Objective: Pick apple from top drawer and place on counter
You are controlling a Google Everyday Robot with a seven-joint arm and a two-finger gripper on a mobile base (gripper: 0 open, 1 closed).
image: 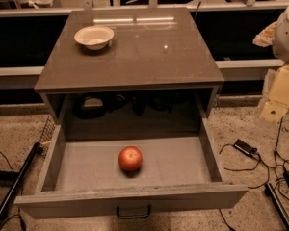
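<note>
Centrally, apple in open top drawer, room all round, claw far right.

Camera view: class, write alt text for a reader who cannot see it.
A small round red-orange apple lies alone in the open, shallow grey top drawer. On the glossy grey-brown counter above sits a white bowl; the robot's pale hand hangs at the right edge.

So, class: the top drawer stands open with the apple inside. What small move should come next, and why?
Probably bring the gripper, which is at the far right, down over the apple. The top drawer is already open, and the apple lies alone, uncovered, near the middle of its floor, with nothing holding it.
</note>
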